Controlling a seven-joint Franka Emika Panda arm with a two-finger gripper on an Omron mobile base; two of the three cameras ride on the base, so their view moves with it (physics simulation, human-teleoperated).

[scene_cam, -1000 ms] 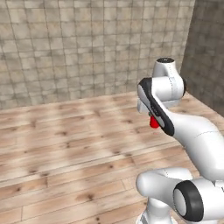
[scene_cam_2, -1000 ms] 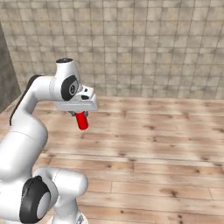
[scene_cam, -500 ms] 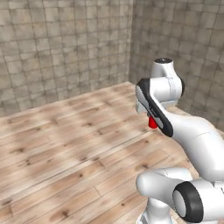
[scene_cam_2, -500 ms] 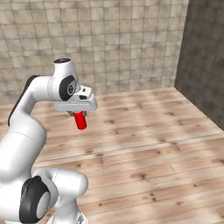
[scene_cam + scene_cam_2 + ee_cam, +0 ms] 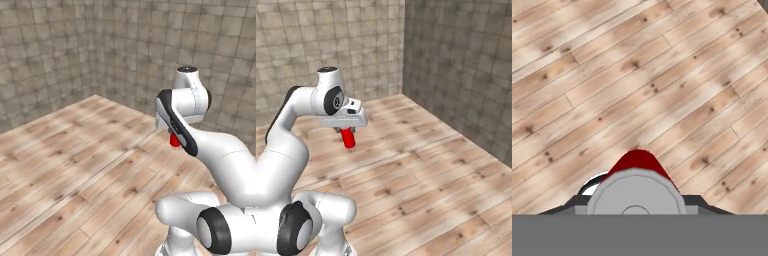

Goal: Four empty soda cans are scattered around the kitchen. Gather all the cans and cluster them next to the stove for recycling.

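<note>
A red soda can (image 5: 348,138) hangs upright under my hand, high above the wood floor, with my gripper (image 5: 346,131) shut on its upper end. From the left base view just a bit of the red can (image 5: 175,140) peeks out behind the arm's forearm. In the hand view the can (image 5: 637,187) fills the lower middle, silver top toward the camera and red body pointing down at the planks. The stove is out of view.
Wood plank floor (image 5: 75,170) spreads all around below the arm. Tan tiled walls meet in a corner ahead (image 5: 95,50), seen also as the wall corner (image 5: 404,45) to the right. No counters or cabinets are near.
The whole scene has swung across both base views, so the base has turned: the wall corner has come into view. The arm and the held can keep the same pose.
</note>
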